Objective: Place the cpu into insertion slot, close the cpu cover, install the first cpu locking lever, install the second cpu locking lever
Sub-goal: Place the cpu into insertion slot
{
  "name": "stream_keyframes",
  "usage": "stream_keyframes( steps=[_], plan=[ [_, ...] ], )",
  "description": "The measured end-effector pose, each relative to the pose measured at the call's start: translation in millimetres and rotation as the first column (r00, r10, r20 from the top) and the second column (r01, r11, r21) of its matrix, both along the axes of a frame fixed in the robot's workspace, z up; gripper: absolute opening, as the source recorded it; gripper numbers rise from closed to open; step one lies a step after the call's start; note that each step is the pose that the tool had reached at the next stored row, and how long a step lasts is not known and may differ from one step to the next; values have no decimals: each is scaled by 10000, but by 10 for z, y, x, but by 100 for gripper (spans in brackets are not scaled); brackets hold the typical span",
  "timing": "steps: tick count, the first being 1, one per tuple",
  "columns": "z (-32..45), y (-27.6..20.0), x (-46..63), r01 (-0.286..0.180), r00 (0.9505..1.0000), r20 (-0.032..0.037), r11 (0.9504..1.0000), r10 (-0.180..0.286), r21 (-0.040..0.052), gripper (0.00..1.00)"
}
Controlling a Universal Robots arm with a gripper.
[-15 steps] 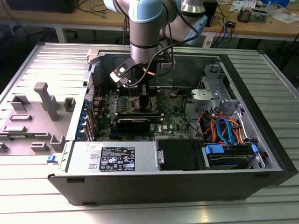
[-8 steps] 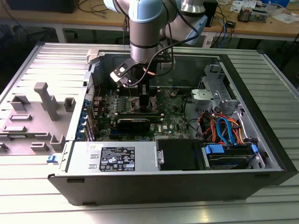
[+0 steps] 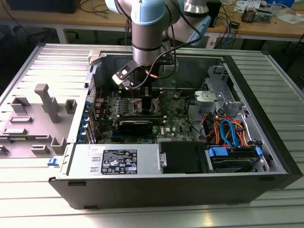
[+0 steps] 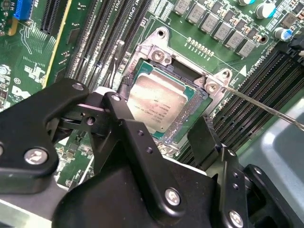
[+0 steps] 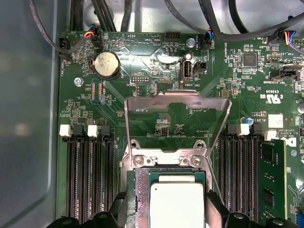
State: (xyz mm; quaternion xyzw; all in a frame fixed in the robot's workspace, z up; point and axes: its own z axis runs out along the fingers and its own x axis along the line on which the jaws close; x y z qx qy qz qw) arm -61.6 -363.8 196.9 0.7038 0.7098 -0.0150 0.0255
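The cpu [image 5: 177, 205] lies flat in the insertion slot [image 5: 141, 197], silvery top up, directly beneath the pincer [image 5: 167, 212]. The pincer stands wide: its black fingers [image 4: 202, 135] straddle the chip, one on each side. In both wrist views a gap shows between them and the chip's edges, so nothing is gripped. A strip of bare socket contacts shows along one edge of the chip. Beyond the fingertips, the cpu cover [image 5: 204, 100] is swung up off the socket on its hinge, its square window showing the green motherboard [image 5: 142, 61] through it. In the second wrist view a thin locking lever [image 4: 256, 101] sticks out unlatched from a socket corner, away from the pincer. Black memory slots [image 5: 90, 180] flank the socket outside both fingers. In the exterior view the pincer [image 3: 145, 102] reaches down inside the open computer case [image 3: 266, 156].
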Motion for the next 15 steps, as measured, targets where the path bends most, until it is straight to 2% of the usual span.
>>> stream_keyframes(
  steps=[5,8,9,13,15],
  plan=[
    [2,73,0,22,10000,-3,10000,-22,-6,75],
    [1,77,0,23,10000,-2,10000,-23,-3,75],
    [0,75,0,26,10000,0,10000,-26,2,75],
    [0,8,1,24,10000,1,10000,-24,1,75],
    [0,3,0,26,10000,-1,10000,-26,0,75]
  ],
)
